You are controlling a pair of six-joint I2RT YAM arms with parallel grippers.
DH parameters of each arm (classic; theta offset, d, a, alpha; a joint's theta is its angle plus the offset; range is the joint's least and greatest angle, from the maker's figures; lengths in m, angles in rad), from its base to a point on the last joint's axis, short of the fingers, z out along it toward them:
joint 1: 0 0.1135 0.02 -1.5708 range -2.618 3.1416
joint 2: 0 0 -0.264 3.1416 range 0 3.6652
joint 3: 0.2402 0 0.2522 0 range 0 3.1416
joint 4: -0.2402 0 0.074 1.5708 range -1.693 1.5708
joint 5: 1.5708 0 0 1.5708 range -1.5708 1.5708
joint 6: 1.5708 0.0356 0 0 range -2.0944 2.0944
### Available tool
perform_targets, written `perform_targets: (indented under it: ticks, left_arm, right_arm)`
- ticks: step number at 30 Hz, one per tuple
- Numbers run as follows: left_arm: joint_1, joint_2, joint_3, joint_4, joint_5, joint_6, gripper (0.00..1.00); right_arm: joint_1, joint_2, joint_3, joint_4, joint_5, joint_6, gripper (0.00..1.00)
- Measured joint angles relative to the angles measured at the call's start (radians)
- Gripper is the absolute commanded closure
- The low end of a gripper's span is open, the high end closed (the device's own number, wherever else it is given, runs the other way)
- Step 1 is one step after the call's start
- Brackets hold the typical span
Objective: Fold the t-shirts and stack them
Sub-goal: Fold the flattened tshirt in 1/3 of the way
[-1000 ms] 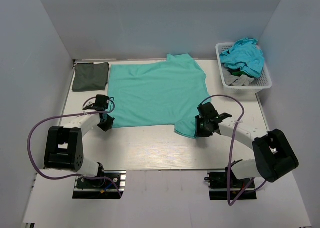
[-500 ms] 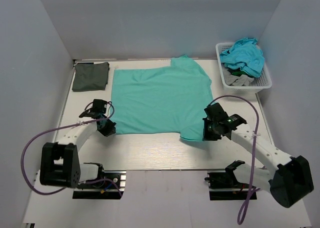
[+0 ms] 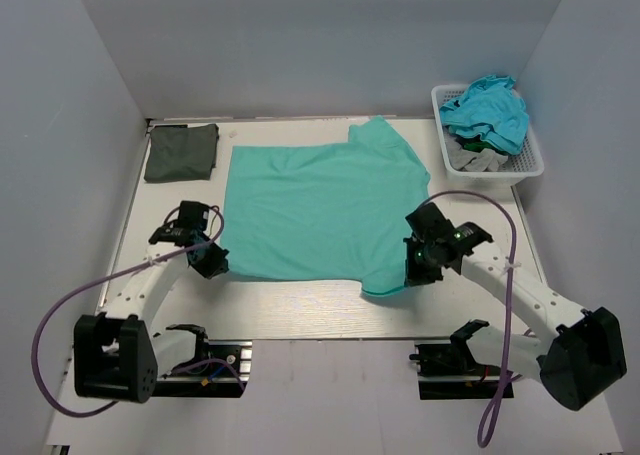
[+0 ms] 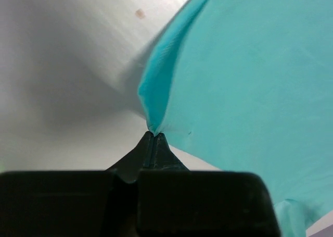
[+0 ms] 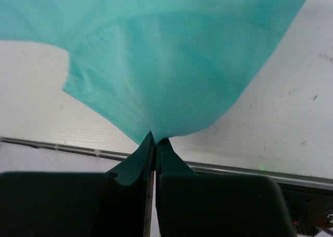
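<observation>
- Teal t-shirt (image 3: 320,210) lies flat mid-desk (image 3: 300,310). Its long axis runs left-right, hem to the left, sleeves to the right.
- Left pincer (image 3: 211,264) is clamped tight on the near hem corner; the cloth peaks up from its tips.
- Right pincer (image 3: 413,271) is clamped tight on the near sleeve.
- Both grips sit on the near edge, with the whole shirt body lying beyond them toward the far wall. Likely fold: near edge carried over far.
- Folded dark grey-green t-shirt (image 3: 181,152) sits far-left, nearer the left arm. Stack spot, probably.
</observation>
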Motion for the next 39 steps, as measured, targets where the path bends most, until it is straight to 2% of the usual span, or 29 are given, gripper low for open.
perform_targets:
  ticks: [9, 18, 28, 34, 35, 36, 37, 38, 39]
  left_arm:
    - [0.000, 0.244, 0.257, 0.040, 0.020, 0.035, 1.00]
    - [0.000, 0.420, 0.473, 0.034, 0.000, 0.042, 1.00]
    - [0.007, 0.577, 0.631, 0.040, -0.053, 0.044, 1.00]
    - [0.008, 0.703, 0.677, 0.040, -0.056, 0.045, 1.00]
    - [0.010, 0.731, 0.696, 0.038, -0.058, 0.045, 0.90]
    - [0.011, 0.756, 0.718, 0.037, -0.060, 0.051, 0.65]
    - [0.013, 0.785, 0.747, 0.037, -0.061, 0.060, 0.50]
    - [0.014, 0.816, 0.781, 0.036, -0.063, 0.064, 0.41]
    - [0.015, 0.847, 0.818, 0.036, -0.065, 0.066, 0.31]
  right_arm:
    - [-0.030, 0.163, 0.220, 0.058, 0.111, -0.020, 1.00]
    - [-0.109, 0.318, 0.398, 0.142, 0.175, -0.079, 1.00]
    - [-0.172, 0.489, 0.548, 0.237, 0.206, -0.141, 1.00]
    - [-0.202, 0.706, 0.725, 0.266, 0.214, -0.174, 1.00]
    - [-0.204, 0.749, 0.762, 0.268, 0.219, -0.175, 0.91]
    - [-0.206, 0.796, 0.799, 0.271, 0.231, -0.174, 0.77]
    - [-0.209, 0.838, 0.832, 0.267, 0.246, -0.172, 0.59]
    - [-0.211, 0.886, 0.871, 0.269, 0.264, -0.176, 0.45]
    - [-0.212, 0.926, 0.898, 0.271, 0.288, -0.172, 0.43]
